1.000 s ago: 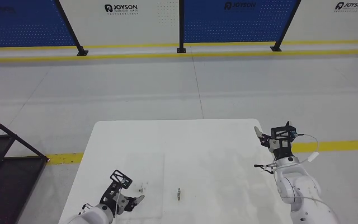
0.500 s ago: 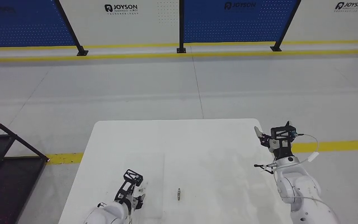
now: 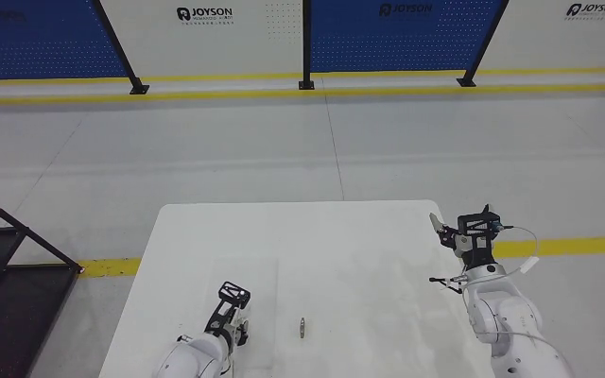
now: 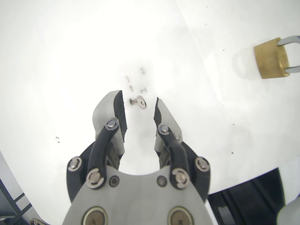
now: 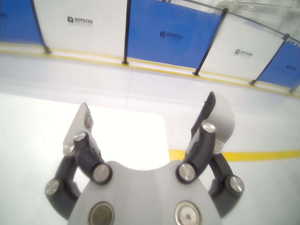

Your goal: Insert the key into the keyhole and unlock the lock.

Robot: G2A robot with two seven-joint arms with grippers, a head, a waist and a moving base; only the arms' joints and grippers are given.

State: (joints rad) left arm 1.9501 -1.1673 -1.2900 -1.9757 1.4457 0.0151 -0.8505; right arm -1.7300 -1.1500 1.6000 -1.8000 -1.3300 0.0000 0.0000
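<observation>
Fingers of left gripper (image 4: pixel 138 96) stand spread either side of key (image 4: pixel 141 102); right gripper's (image 5: pixel 148 99) likewise parted.

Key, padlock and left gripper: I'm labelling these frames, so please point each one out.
key (image 4: pixel 141 102), left wrist view, on its round head.
padlock (image 4: pixel 271 58), left wrist view, on the brass body.
left gripper (image 4: pixel 138 96), left wrist view, midway between its fingertips.

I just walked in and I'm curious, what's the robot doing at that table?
It seems about to pick up the small key. Its left tool is open right by it, and the key lies loose on the white table. The brass padlock lies apart, untouched. The right tool is open and empty near the table's edge.
</observation>
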